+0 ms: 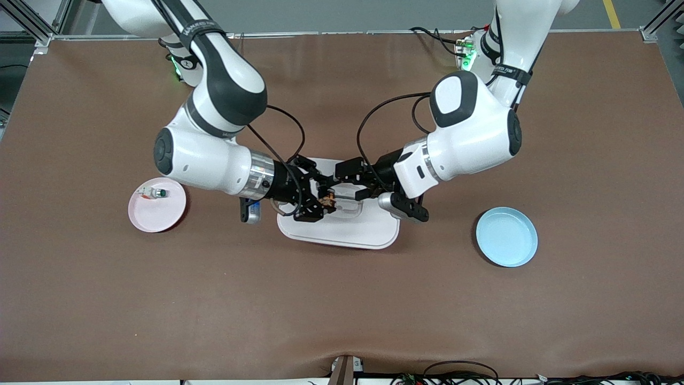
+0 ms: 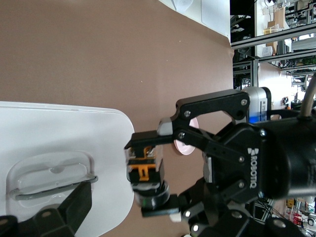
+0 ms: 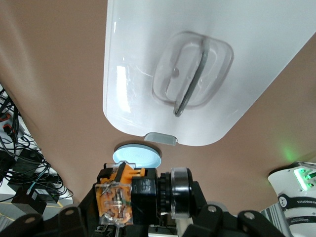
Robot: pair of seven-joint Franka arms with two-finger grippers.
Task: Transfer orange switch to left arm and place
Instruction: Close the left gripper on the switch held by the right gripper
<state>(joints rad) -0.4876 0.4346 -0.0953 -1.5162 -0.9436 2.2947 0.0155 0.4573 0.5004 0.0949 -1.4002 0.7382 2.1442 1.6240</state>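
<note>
The orange switch (image 1: pixel 327 201), black with orange parts, is held in my shut right gripper (image 1: pixel 319 202) in the air over the white box (image 1: pixel 347 231). In the right wrist view the switch (image 3: pixel 143 193) fills the jaws of the right gripper (image 3: pixel 144 200), with the box lid (image 3: pixel 143 59) and its recessed handle below. My left gripper (image 1: pixel 351 183) is open and empty over the box, facing the switch and close beside it. In the left wrist view the switch (image 2: pixel 145 174) shows in the right gripper's fingers next to the box (image 2: pixel 59 131); one left finger (image 2: pixel 69 210) shows at the frame's edge.
A pink plate (image 1: pixel 160 216) toward the right arm's end holds a small white switch with a green top (image 1: pixel 154 193). A light blue plate (image 1: pixel 506 236) lies toward the left arm's end and also shows in the right wrist view (image 3: pixel 137 154). The brown table (image 1: pixel 342 310) surrounds them.
</note>
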